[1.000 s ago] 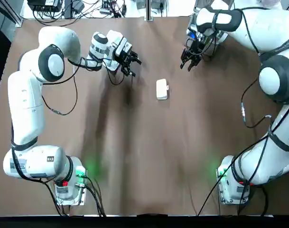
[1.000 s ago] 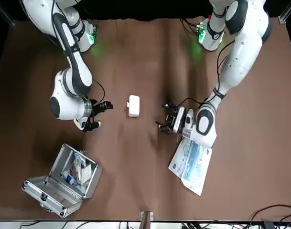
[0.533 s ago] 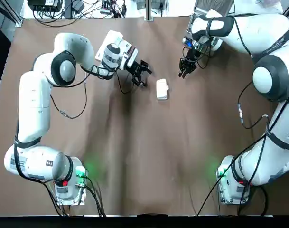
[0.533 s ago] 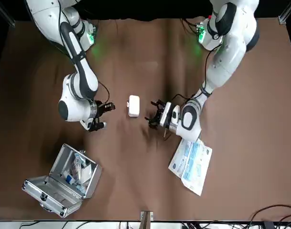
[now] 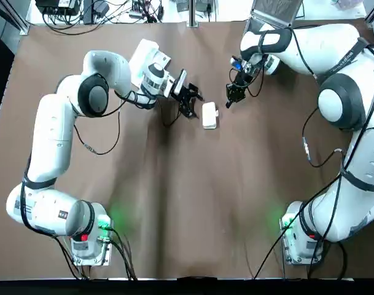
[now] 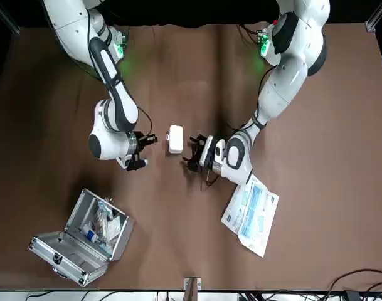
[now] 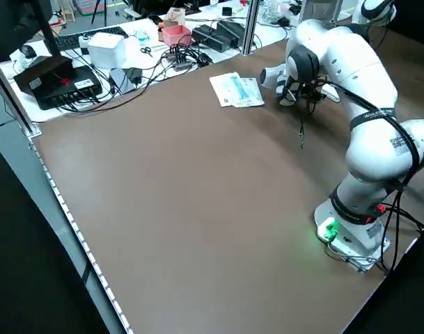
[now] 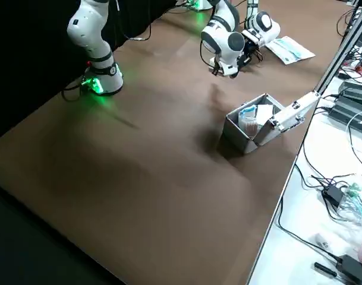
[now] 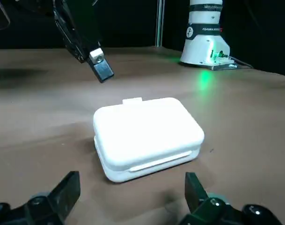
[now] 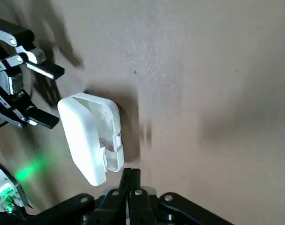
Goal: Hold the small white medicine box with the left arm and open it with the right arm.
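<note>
The small white medicine box [image 5: 209, 115] lies flat and closed on the brown table, also seen in the front view [image 6: 175, 139]. My left gripper [image 5: 190, 102] sits low just to its left, open. In the left wrist view the box [image 9: 147, 136] lies just beyond the spread fingertips [image 9: 69, 187], not between them. My right gripper [image 5: 231, 98] hovers close to the box's far right corner, shut and holding nothing. In the right wrist view the box [image 10: 88, 136] shows its small latch tab beside that gripper [image 10: 130, 174].
An open metal case [image 6: 84, 235] with small items stands on the far side of the table beyond the right arm. A blue and white packet [image 6: 253, 210] lies behind the left gripper. Cables and desk clutter lie past the table's far edge.
The left gripper has moved right across the table until it is right beside the box. The right gripper has come down and left toward the box's far corner. The box has not moved.
</note>
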Available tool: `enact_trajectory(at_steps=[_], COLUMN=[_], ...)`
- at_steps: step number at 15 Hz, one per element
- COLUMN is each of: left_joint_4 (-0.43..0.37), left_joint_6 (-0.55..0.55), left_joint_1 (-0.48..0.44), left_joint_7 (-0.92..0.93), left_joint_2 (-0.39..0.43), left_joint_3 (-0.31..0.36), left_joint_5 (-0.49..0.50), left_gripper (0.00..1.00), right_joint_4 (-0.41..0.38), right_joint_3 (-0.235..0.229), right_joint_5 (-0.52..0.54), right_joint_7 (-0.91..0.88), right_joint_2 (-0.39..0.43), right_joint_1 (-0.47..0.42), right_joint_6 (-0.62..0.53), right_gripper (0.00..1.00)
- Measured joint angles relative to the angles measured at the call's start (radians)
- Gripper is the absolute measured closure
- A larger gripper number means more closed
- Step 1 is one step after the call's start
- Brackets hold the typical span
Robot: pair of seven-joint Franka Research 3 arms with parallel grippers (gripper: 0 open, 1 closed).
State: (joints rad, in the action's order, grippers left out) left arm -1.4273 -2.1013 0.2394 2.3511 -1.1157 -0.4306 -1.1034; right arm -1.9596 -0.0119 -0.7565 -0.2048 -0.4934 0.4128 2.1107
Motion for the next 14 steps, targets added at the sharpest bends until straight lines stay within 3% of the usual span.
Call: enact_trajectory(at_steps=[6, 11, 14], left_joint_4=[0.017, 0.032, 0.031], left_joint_6=[-0.046, -0.051, -0.043], left_joint_1=[0.04, 0.055, 0.054], left_joint_7=[0.0, 0.0, 0.0], left_joint_2=[-0.018, -0.037, -0.037], left_joint_3=[0.0, 0.001, 0.003], left_joint_5=[-0.044, -0.079, -0.082], left_gripper=[0.02, 0.1, 0.21], right_joint_4=[0.0, 0.0, 0.0], right_joint_3=[0.0, 0.0, 0.0], right_joint_5=[-0.015, -0.034, -0.06], right_joint_7=[-0.001, -0.032, -0.04], right_joint_2=[-0.021, -0.047, -0.062], right_joint_1=[0.006, 0.009, 0.012], right_joint_6=[0.0, -0.002, -0.002], right_gripper=[0.99, 0.99, 0.99])
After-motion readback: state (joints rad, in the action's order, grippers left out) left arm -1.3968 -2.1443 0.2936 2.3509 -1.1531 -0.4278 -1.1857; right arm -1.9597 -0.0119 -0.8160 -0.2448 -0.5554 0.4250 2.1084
